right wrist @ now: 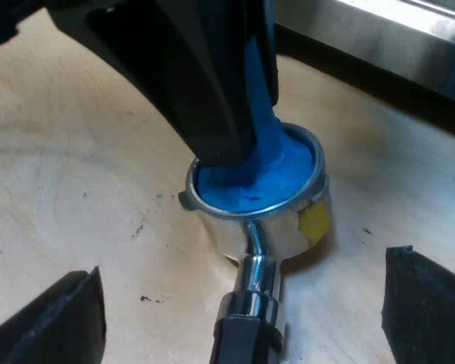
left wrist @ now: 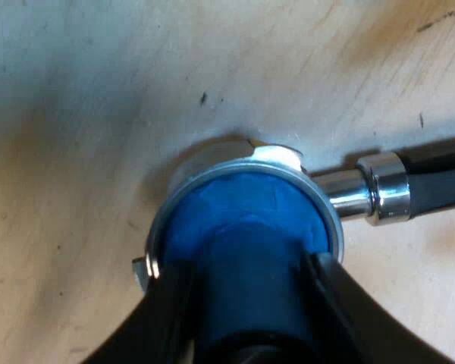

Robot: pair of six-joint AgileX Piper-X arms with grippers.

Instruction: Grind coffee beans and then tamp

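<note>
The metal holder (left wrist: 368,193) rests upright on the wooden table, and its dark handle (right wrist: 246,337) runs toward my right wrist camera. A blue tamper (left wrist: 243,216) sits inside the holder's basket and fills its rim. My left gripper (left wrist: 246,269) is shut on the tamper's stem, one black finger on each side. From the right wrist view, that gripper (right wrist: 212,140) comes down onto the tamper (right wrist: 284,171) from above. My right gripper (right wrist: 243,303) is open, its fingers spread wide on either side of the handle without touching it.
The pale wooden table (left wrist: 98,114) surrounds the holder. The espresso machine's metal base (right wrist: 379,38) stands just beyond the basket (right wrist: 288,235). A yellow sticker (right wrist: 315,220) marks the basket's wall.
</note>
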